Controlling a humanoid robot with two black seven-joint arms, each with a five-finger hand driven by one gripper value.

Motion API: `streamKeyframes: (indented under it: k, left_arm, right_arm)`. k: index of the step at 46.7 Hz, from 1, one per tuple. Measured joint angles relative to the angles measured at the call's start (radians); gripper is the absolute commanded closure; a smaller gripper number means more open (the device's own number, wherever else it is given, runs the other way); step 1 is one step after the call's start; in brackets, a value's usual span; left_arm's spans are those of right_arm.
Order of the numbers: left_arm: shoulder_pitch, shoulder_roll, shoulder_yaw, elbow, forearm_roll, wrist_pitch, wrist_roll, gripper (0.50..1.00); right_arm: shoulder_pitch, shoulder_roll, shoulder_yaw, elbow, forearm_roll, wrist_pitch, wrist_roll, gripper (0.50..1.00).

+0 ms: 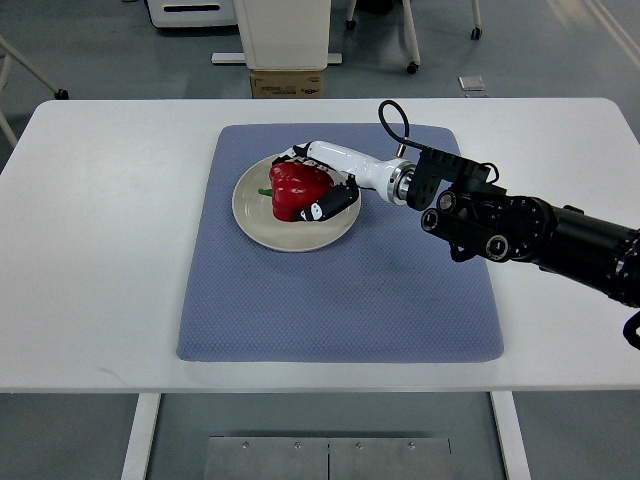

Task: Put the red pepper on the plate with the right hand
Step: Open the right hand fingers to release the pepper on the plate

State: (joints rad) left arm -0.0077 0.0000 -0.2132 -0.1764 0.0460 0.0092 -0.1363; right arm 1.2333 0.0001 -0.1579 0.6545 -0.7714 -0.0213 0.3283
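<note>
Grey floor showed behind your white table (90, 250), with a cardboard box (286, 83) and chair legs on castors past its far edge. On the table lay a blue mat (340, 300), and on the mat's far left part sat a cream plate (250, 215). Your right hand (322, 185) reached in from the right side, its black forearm crossing above the mat, and its fingers (320, 209) were curled around the red pepper (295, 190), gripping it. The pepper was over the middle of the plate, its green stem pointing left; you could not tell whether it touched the plate.
</note>
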Motion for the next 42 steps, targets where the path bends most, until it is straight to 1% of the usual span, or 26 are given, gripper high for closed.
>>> streamKeyframes:
  k: [7, 12, 15, 16, 18, 20, 22, 23, 28, 42]
  left_arm:
    - [0.0, 0.0, 0.0, 0.0, 0.0, 0.0, 0.0, 0.5]
    - [0.0, 0.0, 0.0, 0.0, 0.0, 0.0, 0.0, 0.5]
    - [0.0, 0.0, 0.0, 0.0, 0.0, 0.0, 0.0, 0.5]
    - [0.0, 0.0, 0.0, 0.0, 0.0, 0.0, 0.0, 0.5]
    - [0.0, 0.0, 0.0, 0.0, 0.0, 0.0, 0.0, 0.5]
    - [0.0, 0.0, 0.0, 0.0, 0.0, 0.0, 0.0, 0.5]
    - [0.0, 0.0, 0.0, 0.0, 0.0, 0.0, 0.0, 0.5]
    - [0.0, 0.0, 0.0, 0.0, 0.0, 0.0, 0.0, 0.5]
    - [0.0, 0.0, 0.0, 0.0, 0.0, 0.0, 0.0, 0.5]
    - [0.0, 0.0, 0.0, 0.0, 0.0, 0.0, 0.0, 0.5]
  right_arm:
    - [-0.005, 0.0, 0.0, -0.001, 0.0, 0.0, -0.003, 0.998]
    - [-0.01, 0.0, -0.001, -0.003, 0.0, 0.0, -0.004, 0.869]
    - [-0.016, 0.0, -0.001, -0.003, 0.0, 0.0, -0.004, 0.808]
    - [-0.017, 0.0, -0.001, -0.003, 0.0, 0.0, -0.005, 0.775]
    - [-0.018, 0.0, -0.001, -0.003, 0.0, 0.0, -0.005, 0.683]
    - [-0.019, 0.0, -0.001, -0.003, 0.0, 0.0, -0.005, 0.605]
    - [-0.02, 0.0, -0.001, -0.003, 0.0, 0.0, -0.005, 0.547]
    - [-0.02, 0.0, -0.001, -0.003, 0.0, 0.0, -0.005, 0.526]
    - [-0.021, 0.0, -0.001, -0.004, 0.001, 0.0, -0.003, 0.505]
    - [-0.007, 0.0, 0.004, -0.007, 0.007, 0.0, -0.003, 0.502]
